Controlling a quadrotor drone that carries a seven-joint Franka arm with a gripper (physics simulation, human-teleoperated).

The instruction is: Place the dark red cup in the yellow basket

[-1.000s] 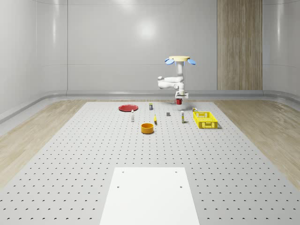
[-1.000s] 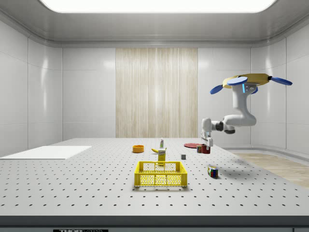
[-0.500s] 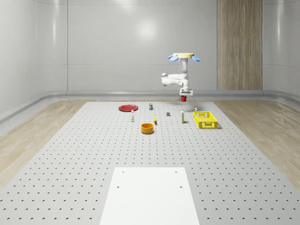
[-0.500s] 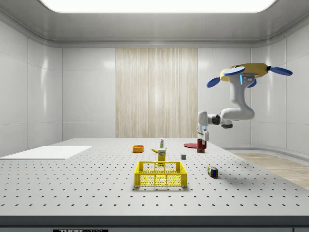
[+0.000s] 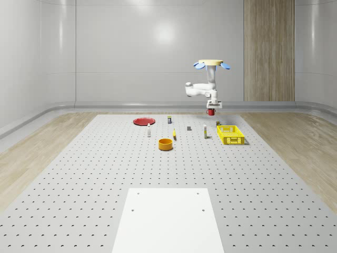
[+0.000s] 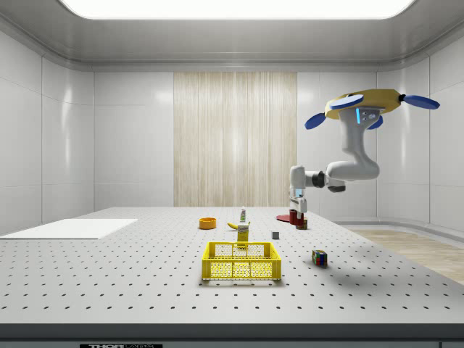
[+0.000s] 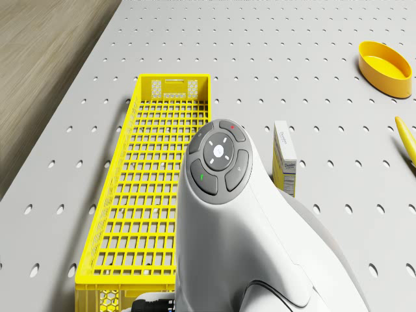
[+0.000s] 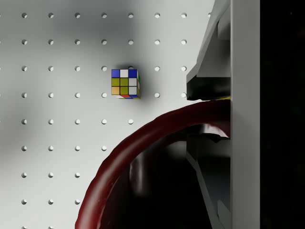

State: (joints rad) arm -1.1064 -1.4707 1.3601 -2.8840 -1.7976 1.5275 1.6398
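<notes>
On the perforated table (image 5: 105,174) stand one yellow basket (image 5: 230,134), one orange bowl (image 5: 166,144), one red plate (image 5: 143,121), one banana (image 7: 405,139), one puzzle cube (image 8: 125,83), one small grey block (image 6: 275,235) and one white sheet (image 5: 168,221). One dark red cup (image 8: 143,181) hangs above it. Small cartons and bottles number about four.

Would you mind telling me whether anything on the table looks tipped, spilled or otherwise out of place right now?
Nothing stands out. The yellow basket sits flat, the small carton beside it stands upright, and the puzzle cube rests square on the table. The dark red cup hangs in the hand while the drone hovers above the table.
</notes>
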